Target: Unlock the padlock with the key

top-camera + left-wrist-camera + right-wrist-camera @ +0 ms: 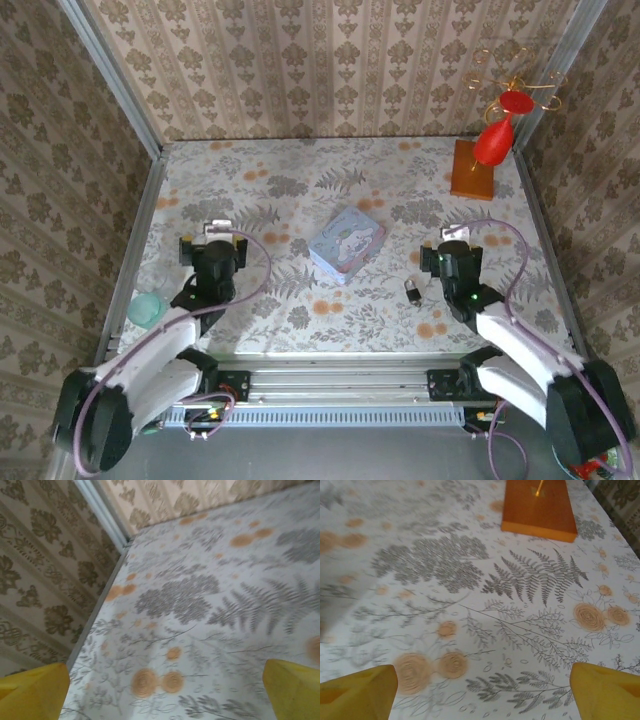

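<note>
— Where's the padlock (412,290)?
— On the tabletop (300,180), between the tin (346,245) and the right tool (482,687). It's tiny, dark and blocky, with a silvery bit.
— Tools?
— Right tool and left tool (165,690) both spread apart, holding nothing.

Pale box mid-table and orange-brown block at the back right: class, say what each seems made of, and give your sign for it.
The pale box looks like printed tin: smooth lid, crisp thin edges; coated card is possible. The orange-brown block looks like varnished wood: warm even colour, square edges, slight sheen; no grain shows.
</note>
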Tool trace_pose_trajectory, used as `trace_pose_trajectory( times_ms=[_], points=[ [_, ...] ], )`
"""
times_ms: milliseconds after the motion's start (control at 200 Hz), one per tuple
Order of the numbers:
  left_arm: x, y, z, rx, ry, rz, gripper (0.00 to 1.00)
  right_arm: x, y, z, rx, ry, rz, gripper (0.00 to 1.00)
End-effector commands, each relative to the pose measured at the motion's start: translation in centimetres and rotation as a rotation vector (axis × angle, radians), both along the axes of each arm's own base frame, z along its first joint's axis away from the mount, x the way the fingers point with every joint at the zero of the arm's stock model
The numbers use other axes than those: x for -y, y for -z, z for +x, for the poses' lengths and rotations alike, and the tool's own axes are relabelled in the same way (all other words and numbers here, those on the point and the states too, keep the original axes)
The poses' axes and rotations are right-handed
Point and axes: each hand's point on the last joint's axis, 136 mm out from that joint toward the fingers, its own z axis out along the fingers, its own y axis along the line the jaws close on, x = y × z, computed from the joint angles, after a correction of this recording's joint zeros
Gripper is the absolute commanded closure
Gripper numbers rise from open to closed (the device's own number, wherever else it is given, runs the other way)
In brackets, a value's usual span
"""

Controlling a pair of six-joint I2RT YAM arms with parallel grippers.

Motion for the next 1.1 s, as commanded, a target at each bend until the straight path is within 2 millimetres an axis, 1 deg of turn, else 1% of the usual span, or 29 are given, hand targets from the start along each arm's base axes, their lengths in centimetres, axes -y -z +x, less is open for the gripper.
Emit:
trace_pose_trajectory(
  times_ms=[0,20,65,140,165,220,340,385,395,410,440,470,515,575,715,750,785,820,850,880,915,930,965,990,995,1010,1050,1095],
  points=[
    [-0.4,1.4,1.9,-0.032,0.032,0.030,0.00,0.1,-1.5,3.1,0.127,-0.003,-0.071,0.08],
    [-0.3,1.9,2.1,-0.039,0.043,0.020,0.00,0.1,-1.5,3.5,0.129,-0.004,-0.083,0.06],
    [0.2,2.9,2.7,-0.040,0.083,0.000,0.00,-0.1,-1.3,4.2,0.114,-0.020,-0.096,0.05],
    [0.7,4.4,3.6,-0.024,0.151,-0.021,0.00,-0.2,-1.7,5.1,0.168,-0.045,-0.089,0.04],
    [0.4,4.3,4.0,-0.016,0.145,-0.014,0.00,-0.1,-1.8,5.4,0.181,-0.050,-0.075,0.04],
    [0.7,4.6,4.6,-0.030,0.176,-0.008,0.00,-0.1,-1.9,5.9,0.204,-0.077,-0.036,0.03],
    [0.5,4.3,6.1,0.013,0.216,-0.037,0.00,-0.1,-2.2,6.7,0.266,-0.132,0.019,0.03],
    [0.1,4.4,6.6,0.009,0.211,-0.043,0.00,0.4,-1.7,6.9,0.284,-0.127,0.034,0.03],
    [0.0,4.5,6.7,0.004,0.207,-0.043,0.00,0.6,-1.8,6.9,0.297,-0.121,0.038,0.03],
    [-0.1,4.5,6.9,0.001,0.202,-0.045,0.00,0.8,-0.8,7.0,0.283,-0.114,0.041,0.02],
    [-0.3,4.6,7.3,-0.009,0.200,-0.046,0.00,1.1,-0.2,7.1,0.293,-0.104,0.053,0.00],
    [-0.3,4.7,7.5,-0.014,0.206,-0.048,0.00,1.2,0.6,7.4,0.289,-0.109,0.063,0.00],
    [-0.3,4.7,7.9,-0.010,0.223,-0.050,0.00,1.0,0.5,8.0,0.292,-0.124,0.067,0.00],
    [-0.1,4.9,8.1,-0.030,0.239,-0.068,0.00,1.5,1.1,8.3,0.221,-0.115,0.094,0.00],
    [0.7,4.8,8.0,-0.021,0.293,-0.094,0.00,2.8,1.1,8.6,0.227,-0.038,0.101,0.00],
    [1.0,4.7,7.8,0.002,0.305,-0.120,0.00,3.3,1.1,8.6,0.216,-0.006,0.101,0.00],
    [1.3,5.0,7.6,0.035,0.338,-0.130,0.00,3.3,1.2,8.6,0.220,-0.005,0.099,0.00],
    [0.5,4.7,7.6,0.082,0.292,-0.125,0.00,3.5,1.1,8.6,0.222,0.004,0.098,0.00],
    [-0.7,5.0,7.3,0.083,0.235,-0.152,0.00,3.5,1.1,8.5,0.221,0.005,0.098,0.00],
    [-1.2,5.1,7.3,0.097,0.223,-0.173,0.00,3.5,1.1,8.6,0.224,0.006,0.098,0.00],
    [-1.4,5.7,7.4,0.103,0.220,-0.189,0.00,3.5,1.1,8.5,0.222,0.005,0.098,0.00],
    [-1.5,6.3,7.5,0.096,0.218,-0.191,0.00,3.5,1.1,8.6,0.223,0.005,0.099,0.00],
    [-1.8,6.0,8.2,0.126,0.209,-0.174,0.00,3.5,1.1,8.6,0.222,0.005,0.099,0.00],
    [-2.1,6.3,8.1,0.086,0.189,-0.196,0.00,3.5,1.1,8.5,0.221,0.005,0.099,0.00],
    [-2.1,6.1,8.2,0.088,0.187,-0.202,0.00,3.5,1.1,8.5,0.221,0.005,0.099,0.00],
    [-2.3,6.7,8.1,0.051,0.179,-0.215,0.00,3.5,1.1,8.5,0.221,0.006,0.098,0.00],
    [-2.6,6.6,8.9,0.051,0.174,-0.217,0.00,3.5,1.1,8.6,0.222,0.005,0.098,0.00],
    [-3.1,6.6,8.7,0.054,0.157,-0.244,0.00,3.4,1.1,8.5,0.222,0.004,0.097,0.00]
  ],
)
